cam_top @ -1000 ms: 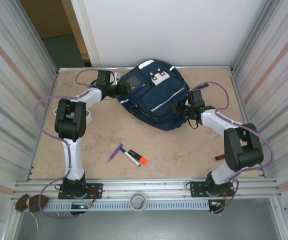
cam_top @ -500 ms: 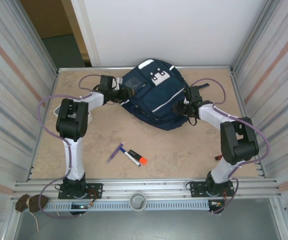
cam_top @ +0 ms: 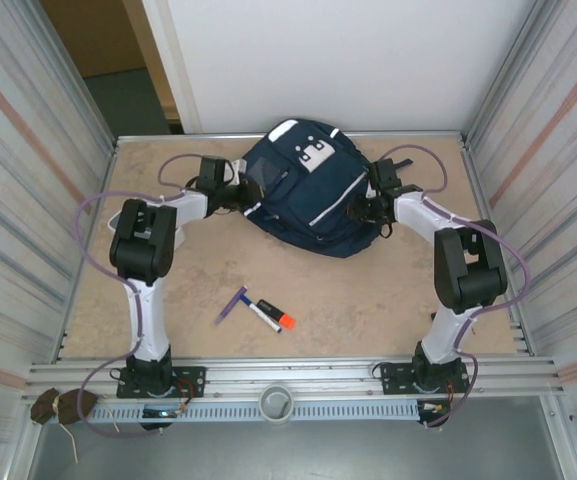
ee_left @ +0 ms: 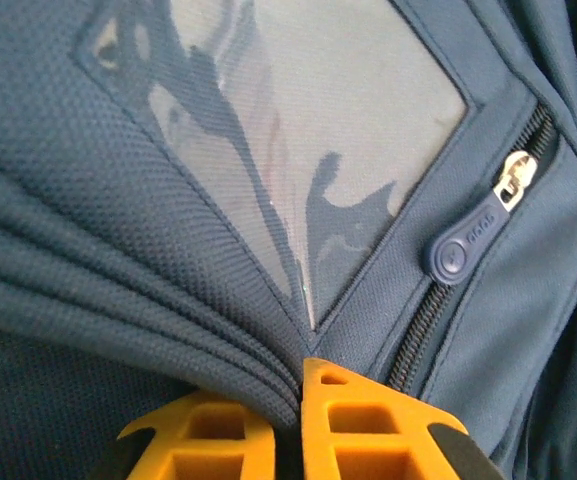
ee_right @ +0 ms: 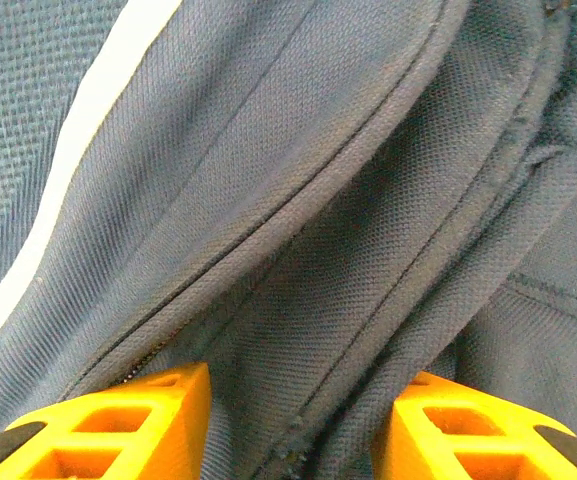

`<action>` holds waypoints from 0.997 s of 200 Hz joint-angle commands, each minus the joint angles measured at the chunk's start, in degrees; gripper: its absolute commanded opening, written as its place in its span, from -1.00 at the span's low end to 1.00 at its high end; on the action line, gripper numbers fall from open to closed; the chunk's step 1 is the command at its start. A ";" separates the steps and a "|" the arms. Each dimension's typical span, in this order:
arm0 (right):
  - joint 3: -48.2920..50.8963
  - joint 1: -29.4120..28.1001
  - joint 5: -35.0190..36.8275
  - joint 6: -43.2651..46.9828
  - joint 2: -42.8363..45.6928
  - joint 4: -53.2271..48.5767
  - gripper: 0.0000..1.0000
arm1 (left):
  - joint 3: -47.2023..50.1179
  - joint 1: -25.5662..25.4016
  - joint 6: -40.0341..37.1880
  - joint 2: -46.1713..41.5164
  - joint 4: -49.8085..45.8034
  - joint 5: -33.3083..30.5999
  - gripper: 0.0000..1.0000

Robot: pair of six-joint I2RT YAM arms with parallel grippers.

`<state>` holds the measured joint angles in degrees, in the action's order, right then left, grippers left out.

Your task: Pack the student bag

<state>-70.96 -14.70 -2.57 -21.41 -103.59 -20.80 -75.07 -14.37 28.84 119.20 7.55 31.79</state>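
Note:
The student bag (cam_top: 308, 195), a large navy backpack with white stripes, lies at the back middle of the table. My left gripper (cam_top: 244, 194) is at its left side. In the left wrist view that gripper (ee_left: 295, 425) is shut on a bunch of folded bag fabric, just below a clear window pocket (ee_left: 298, 130) and beside a zipper pull (ee_left: 463, 245). My right gripper (cam_top: 362, 207) is at the bag's right side. In the right wrist view the right gripper (ee_right: 293, 430) has its jaws apart around a thick fold of the bag (ee_right: 298, 250), with fabric filling the gap.
A purple pen (cam_top: 233, 303) and a marker with an orange cap (cam_top: 272, 315) lie on the table in front of the bag. A small red thing (cam_top: 440, 315) lies by the right arm. Corrugated metal walls (cam_top: 28, 200) close in both sides.
Both grippers moved in against the bag's sides. The left jaws closed on bag fabric and the right jaws narrowed around a fold. The bag turned slightly, its top going a little to the left.

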 commanded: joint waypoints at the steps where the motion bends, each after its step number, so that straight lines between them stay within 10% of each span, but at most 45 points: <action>1: -6.85 -0.04 -0.96 1.48 -4.57 -0.58 -0.12 | 9.91 -1.92 0.54 -7.22 0.62 1.73 -0.99; 80: -31.71 -2.85 5.60 2.63 -13.80 -13.84 0.22 | 29.14 -7.27 19.48 -16.45 20.07 -2.85 -1.00; 134: -12.10 -10.18 5.66 -0.16 5.38 -10.47 0.49 | 30.90 -10.66 24.68 -18.89 19.49 -8.46 -1.00; 199: 0.71 -28.11 12.59 -16.11 8.82 -1.96 0.33 | 32.75 -11.37 25.78 -21.06 19.28 -11.95 -1.00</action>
<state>-72.40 -39.07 4.86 -28.99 -93.43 -26.65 -43.51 -24.88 54.11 100.05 28.40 20.34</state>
